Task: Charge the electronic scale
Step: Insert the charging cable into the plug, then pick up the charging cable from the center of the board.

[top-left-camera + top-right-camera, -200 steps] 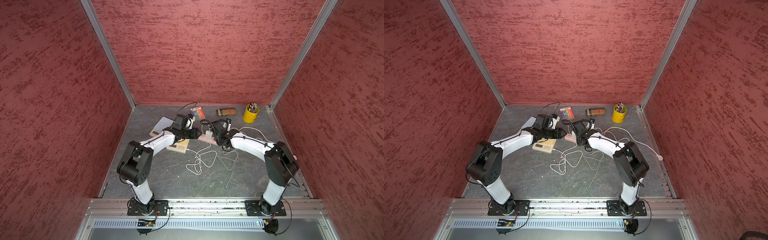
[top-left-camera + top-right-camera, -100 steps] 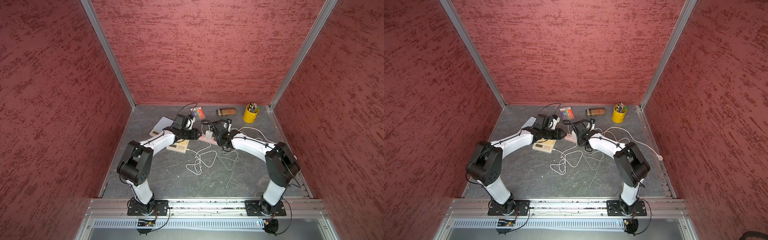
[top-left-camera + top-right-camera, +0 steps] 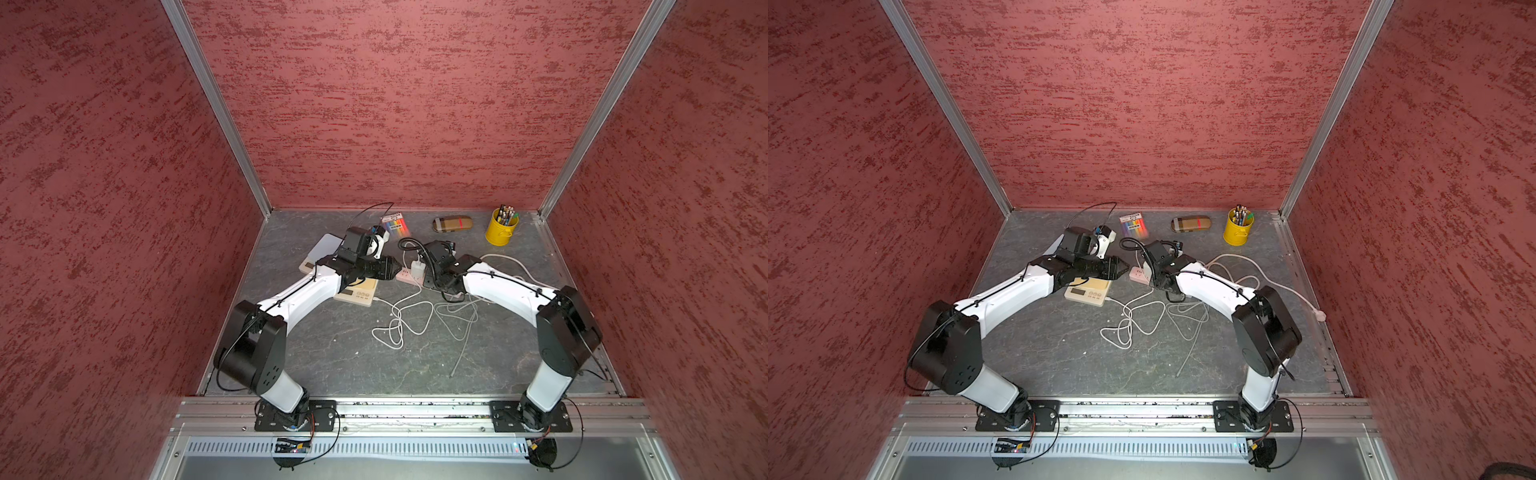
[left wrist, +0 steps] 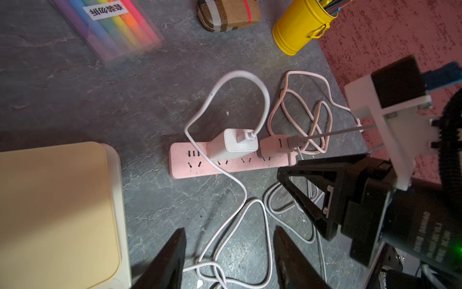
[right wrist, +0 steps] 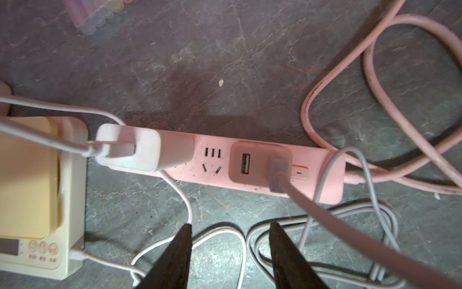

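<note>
Electronic scale (image 5: 30,180): on desk (image 3: 332,353) under left wrist, white cable (image 5: 186,200) in its side. White charger (image 5: 130,147): seated in pink power strip (image 5: 215,140). Strip's long axis runs crosswise just ahead of right claw (image 5: 230,225). Right claw: spread, empty. Left claw (image 4: 228,229): spread, empty, beside scale.

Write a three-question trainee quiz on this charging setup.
1. True or false: the left gripper and the right gripper both have their jaws apart and hold nothing.
2. The power strip is: A) pink B) black C) green.
3. How many adapters are plugged into the power strip?

Key: 1 true; 2 A; 3 two.
</note>
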Available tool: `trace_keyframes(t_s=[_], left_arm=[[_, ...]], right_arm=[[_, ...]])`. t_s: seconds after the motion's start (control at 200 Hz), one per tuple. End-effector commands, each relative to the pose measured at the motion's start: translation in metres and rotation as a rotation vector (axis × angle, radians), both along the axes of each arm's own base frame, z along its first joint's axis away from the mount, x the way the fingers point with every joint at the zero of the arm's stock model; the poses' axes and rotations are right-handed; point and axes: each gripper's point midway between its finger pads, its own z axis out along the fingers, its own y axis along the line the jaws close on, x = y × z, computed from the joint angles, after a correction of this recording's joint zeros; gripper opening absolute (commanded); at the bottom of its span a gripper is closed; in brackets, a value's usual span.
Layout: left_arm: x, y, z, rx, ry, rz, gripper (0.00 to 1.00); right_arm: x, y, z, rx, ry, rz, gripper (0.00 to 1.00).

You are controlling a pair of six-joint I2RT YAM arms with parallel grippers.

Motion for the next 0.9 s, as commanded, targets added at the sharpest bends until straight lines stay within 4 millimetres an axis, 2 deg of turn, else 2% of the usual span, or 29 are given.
trace_keyframes(t_s=[0.0,0.085,0.18,0.265,0.361,0.466,0.476,0.496,0.591,0.691,0.892], left_arm=[[-0.014,0.001,-0.001,0.031,-0.015,-0.041,0.57],[-0.027,-0.006,0.003,0.034,-0.043,-0.093,0.57],[-0.051,-0.021,0.001,0.083,-0.099,-0.176,0.58],[-0.076,-0.040,-0.007,0.150,-0.155,-0.244,0.58],[-0.111,-0.067,-0.020,0.202,-0.191,-0.323,0.58],[-0.155,-0.102,-0.040,0.238,-0.221,-0.437,0.58],[-0.160,-0.106,-0.042,0.240,-0.224,-0.451,0.58],[-0.169,-0.113,-0.046,0.246,-0.226,-0.476,0.58],[-0.207,-0.138,-0.075,0.310,-0.204,-0.629,0.58],[-0.222,-0.148,-0.102,0.419,-0.154,-0.689,0.57],[-0.230,-0.162,-0.123,0.455,-0.113,-0.704,0.56]], right_arm=[[0.002,0.010,0.037,0.111,-0.037,0.043,0.53],[0.002,0.023,0.052,0.197,-0.061,0.109,0.53],[0.000,0.040,0.077,0.310,-0.117,0.185,0.53],[-0.001,0.041,0.098,0.387,-0.170,0.199,0.53],[0.005,0.022,0.110,0.422,-0.211,0.173,0.53],[0.012,-0.005,0.105,0.396,-0.213,0.126,0.54],[0.011,-0.009,0.112,0.401,-0.231,0.124,0.54],[0.011,-0.014,0.114,0.398,-0.240,0.116,0.53],[0.014,-0.036,0.116,0.382,-0.257,0.080,0.53],[0.016,-0.053,0.115,0.371,-0.268,0.059,0.53],[0.015,-0.068,0.104,0.350,-0.254,0.042,0.53]])
